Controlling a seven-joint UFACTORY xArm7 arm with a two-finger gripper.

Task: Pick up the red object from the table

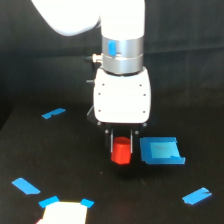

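The wide, flat, matte black table [60, 165] fills the lower part of the exterior view, under a dark backdrop; no brand, label or writing can be read on anything in the scene. The white xArm6 arm [122, 22] comes down from the top of the picture, with a silver metal wrist ring [122, 55] carrying a small blue mark, and below it a white, rounded gripper housing [121, 97] with dark screw dots along its sides.

Below the housing hangs the gripper [121, 146]; its two thin fingers stand upright and pinch the small, stubby red-orange block, the red object [121, 153], between them; the block's upper part sits in the finger gap and its lower part shows beneath the tips. A dim reflection or shadow lies on the table just under it; whether the block touches the surface cannot be told.

Just beside the block, on the exterior view's right, lies a flat blue square [160, 151]. A white sheet with blue corners [64, 212] sits at the bottom edge. Bright blue tape strips are scattered about: one at the upper left [53, 113], one at the lower left [25, 186], one at the lower right [196, 196].
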